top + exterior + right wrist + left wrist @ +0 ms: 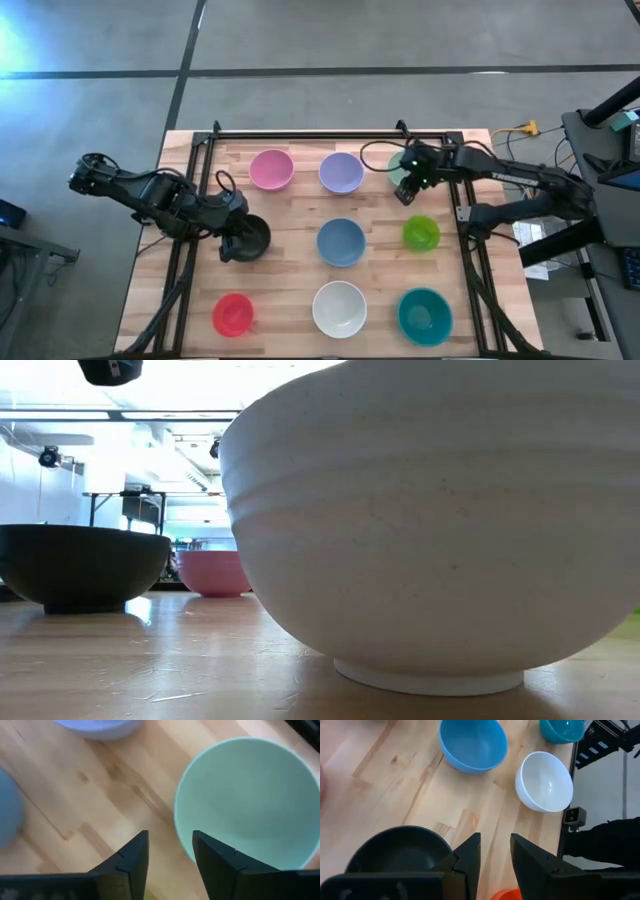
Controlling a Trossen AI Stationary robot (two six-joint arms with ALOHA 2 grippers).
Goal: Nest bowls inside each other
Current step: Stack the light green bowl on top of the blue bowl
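Where the high view looks straight down, nine bowls stand singly in a three-by-three grid, none nested.

Table (290, 215): wooden top; bare wood separates neighbouring bowls; dark rails run along the back and both side edges.
Back row: pink bowl (271, 169), lavender bowl (341, 172), mint green bowl (403, 178) at the right end, near the right rail.
Middle row: black bowl (250, 237), blue bowl (341, 242), lime green bowl (421, 233).
Front row: red bowl (233, 314), white bowl (340, 308), teal bowl (425, 316), all close to the front edge.
Left gripper (236, 243): at the black bowl; fingers (470, 857) parted by a narrow gap just outside the bowl's rim, with bare wood between them; nothing clamped.
Right gripper (408, 182): over the mint green bowl; jaws spread, straddling its near rim, one finger outside and one over the inside; contact cannot be told.
Hidden: the right gripper covers most of the mint green bowl from above; the left gripper overlaps the black bowl's left side.
Cut off: in the low view the white bowl fills most of the picture, leaving only the black and pink bowls and a sliver of the lime green bowl visible beside it.
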